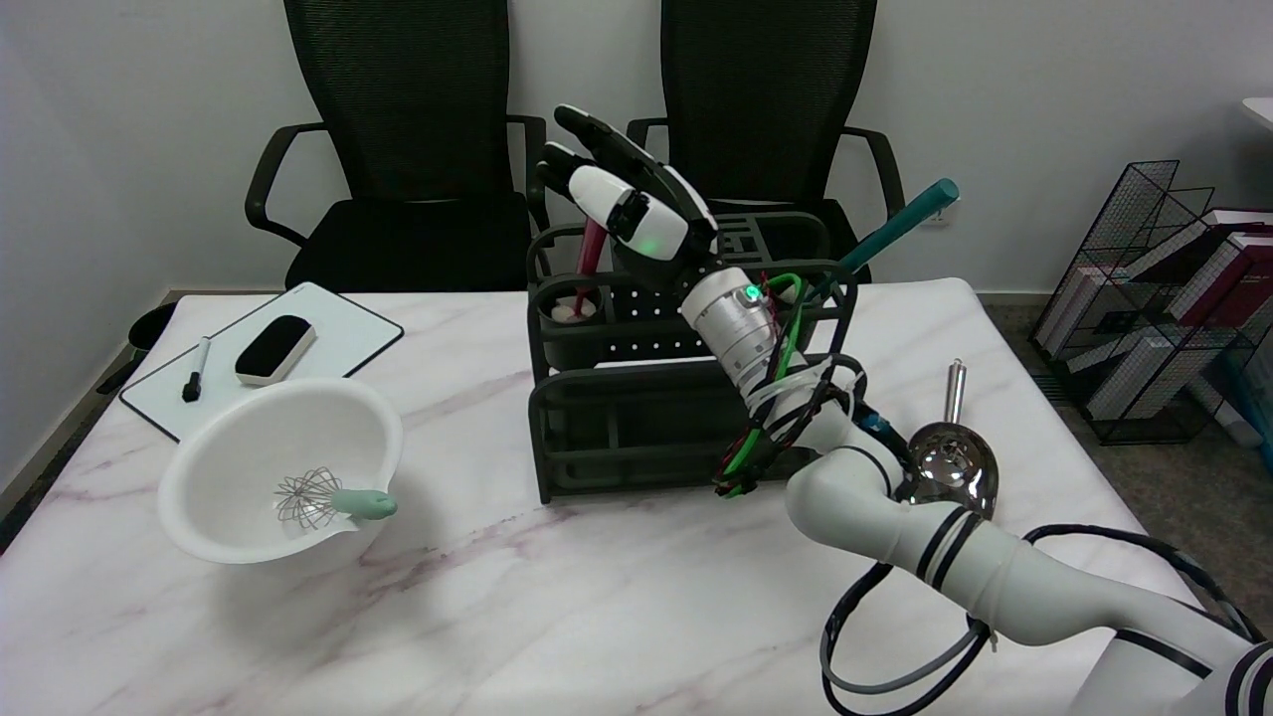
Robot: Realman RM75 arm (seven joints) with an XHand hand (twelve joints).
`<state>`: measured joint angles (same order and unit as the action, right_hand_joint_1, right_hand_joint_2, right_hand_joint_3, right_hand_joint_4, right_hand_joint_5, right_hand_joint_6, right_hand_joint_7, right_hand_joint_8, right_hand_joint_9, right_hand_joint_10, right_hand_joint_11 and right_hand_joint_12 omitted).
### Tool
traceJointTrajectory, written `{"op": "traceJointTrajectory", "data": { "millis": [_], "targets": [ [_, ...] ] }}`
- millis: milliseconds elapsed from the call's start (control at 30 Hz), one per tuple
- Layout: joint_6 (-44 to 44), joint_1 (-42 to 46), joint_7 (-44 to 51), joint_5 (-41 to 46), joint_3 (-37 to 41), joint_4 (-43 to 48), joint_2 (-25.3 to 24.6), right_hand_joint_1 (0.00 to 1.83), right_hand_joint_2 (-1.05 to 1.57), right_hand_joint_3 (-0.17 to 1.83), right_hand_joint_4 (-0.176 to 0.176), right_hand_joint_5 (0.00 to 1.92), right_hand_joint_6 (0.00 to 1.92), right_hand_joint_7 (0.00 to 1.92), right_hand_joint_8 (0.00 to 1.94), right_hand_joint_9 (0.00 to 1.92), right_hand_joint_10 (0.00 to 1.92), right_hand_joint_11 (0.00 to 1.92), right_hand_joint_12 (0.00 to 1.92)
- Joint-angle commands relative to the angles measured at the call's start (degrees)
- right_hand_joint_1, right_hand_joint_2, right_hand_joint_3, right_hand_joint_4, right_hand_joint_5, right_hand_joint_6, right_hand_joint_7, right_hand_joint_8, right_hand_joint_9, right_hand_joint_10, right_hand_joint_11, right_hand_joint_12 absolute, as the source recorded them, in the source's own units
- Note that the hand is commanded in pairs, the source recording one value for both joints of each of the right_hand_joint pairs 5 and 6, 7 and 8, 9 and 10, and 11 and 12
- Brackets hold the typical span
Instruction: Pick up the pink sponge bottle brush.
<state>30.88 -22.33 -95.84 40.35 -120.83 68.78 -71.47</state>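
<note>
The pink sponge bottle brush (589,261) stands upright in the left rear cup of the black rack (617,438), its dark pink handle rising above the rim and its pale sponge end low in the cup. My right hand (629,211) hovers above the rack, just right of the handle and partly in front of its top. The fingers are stretched up and to the left, apart, with nothing between them. Whether a finger touches the handle I cannot tell.
A teal-handled tool (895,227) leans out of the rack's right side. A white bowl (249,447) with a small whisk (333,500) sits at the left, a whiteboard (338,343) with eraser and marker behind it. A metal scoop (950,459) lies right of the rack.
</note>
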Motion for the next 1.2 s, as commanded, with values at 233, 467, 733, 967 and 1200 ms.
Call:
{"op": "traceJointTrajectory", "data": {
  "millis": [233,467,733,967,1200],
  "targets": [
    [-0.1,-2.5,5.5,-0.7,0.8,0.0,0.4,1.11,0.41,1.19,0.000,0.46,0.46,0.13,0.13,0.37,0.37,0.41,0.41],
    [-0.1,-2.7,13.2,-0.7,0.1,0.3,1.0,1.13,0.33,1.21,0.000,0.41,0.41,0.16,0.16,0.37,0.37,0.41,0.41],
    [-0.1,-2.0,23.6,-0.9,-0.4,-0.4,1.0,1.14,0.13,1.32,0.000,0.33,0.33,0.18,0.18,0.38,0.38,0.41,0.41],
    [0.2,-2.3,27.2,-0.9,-0.4,-1.8,1.0,1.15,0.05,1.31,0.000,0.30,0.30,0.19,0.19,0.38,0.38,0.42,0.42],
    [0.0,-2.8,27.2,-1.5,-0.4,-2.4,0.4,1.17,0.06,1.23,0.000,0.32,0.32,0.23,0.23,0.40,0.40,0.42,0.42]
  ]
}}
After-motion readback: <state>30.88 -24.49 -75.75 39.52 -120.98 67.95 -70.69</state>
